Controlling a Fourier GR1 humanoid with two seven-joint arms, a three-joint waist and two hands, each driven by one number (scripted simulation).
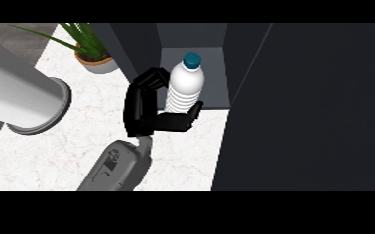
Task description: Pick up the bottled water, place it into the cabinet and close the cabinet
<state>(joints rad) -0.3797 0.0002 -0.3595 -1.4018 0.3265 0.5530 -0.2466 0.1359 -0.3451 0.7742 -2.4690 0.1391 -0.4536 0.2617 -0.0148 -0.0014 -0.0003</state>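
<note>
While its black fingers and thumb curl round the white ribbed plastic water bottle with a teal cap (186,82), the left hand (149,110) holds it upright at the mouth of the dark grey cabinet (192,38), whose door (300,109) stands open beside it. Nearby on the white marble counter (51,153) stand a potted green plant (92,49) and a grey cylinder (29,101).

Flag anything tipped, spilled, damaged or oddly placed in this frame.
Nothing stands out. The water bottle is upright with its blue cap on, held by the left hand at the open cabinet. The potted plant stands upright on the counter.
</note>
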